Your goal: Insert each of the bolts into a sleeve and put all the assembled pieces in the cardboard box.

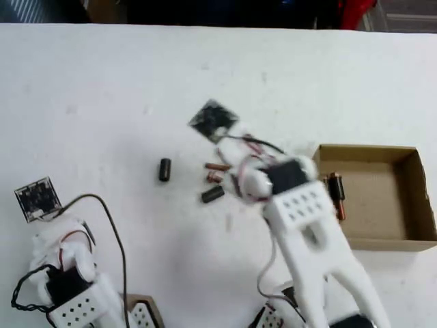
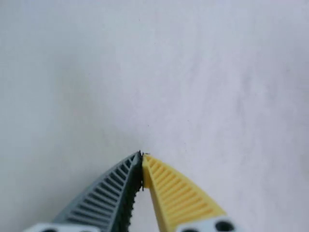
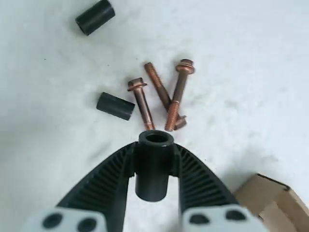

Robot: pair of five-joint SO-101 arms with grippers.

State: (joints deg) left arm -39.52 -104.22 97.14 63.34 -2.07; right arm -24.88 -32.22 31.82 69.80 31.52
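Table: a white tabletop that carries everything, with both arms on its near side.
Box: an open brown cardboard box on the right of the table. One copper bolt already fitted in a black sleeve lies inside, against the wall nearest the parts.
Right gripper: black ribbed fingers clamped on a short black cylindrical sleeve. The sleeve is held with its open bore facing the bolts, well above the table and the bolt heap.
Left gripper: one grey and one yellow finger pressed together with nothing between them. It sits over bare table, well apart from the parts.
Loose sleeves: two more black tubes lie on their sides, one just beside the bolts and the other farther off.
Bolts: three copper flanged bolts lie in a loose fan. One lies alone, and the other two cross each other.
Step in hand: a sleeve is gripped and ready, but no bolt is in it yet — the second assembly looks barely begun.
Next move: the idle left claw probably has to pick a bolt, and the lone one seems easiest. The shank must be lined up with the bore, since a tilt would jam it.
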